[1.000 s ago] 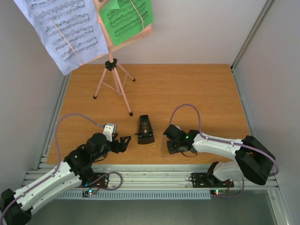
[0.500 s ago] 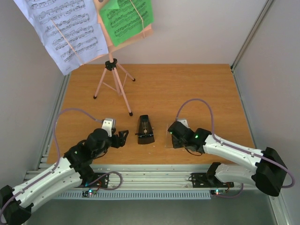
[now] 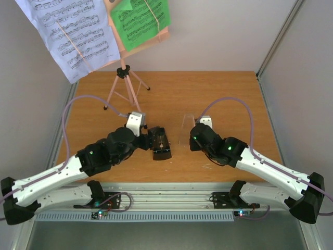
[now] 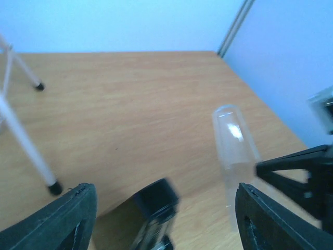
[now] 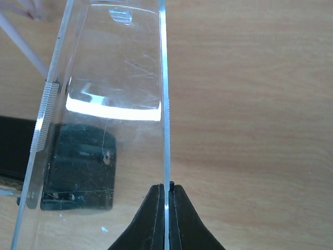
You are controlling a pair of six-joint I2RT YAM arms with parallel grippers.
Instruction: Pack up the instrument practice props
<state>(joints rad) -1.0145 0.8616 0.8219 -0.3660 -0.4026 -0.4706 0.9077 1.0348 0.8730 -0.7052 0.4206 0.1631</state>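
Top external view: black metronome sits on the wooden table, uncovered. Its clear cover is held off the table just to the metronome's right.

- Right gripper: pressed together on one thin side wall of the cover, the edge pinched between its fingertips in the right wrist view.
- Left gripper: at the metronome's left, jaws spread wide. In the left wrist view the metronome top lies between them, untouched.
- Pink music stand with its white sheet and green sheet: behind and left of the metronome, well apart.

Handling, judged:
- Cover is light, stiff, slick and scuffed. An edge pinch may let it swivel, so go gently.
- Metronome looks narrow on top and likely to tip. Brace or grip its lower flanks, not the tip, while the cover goes on.
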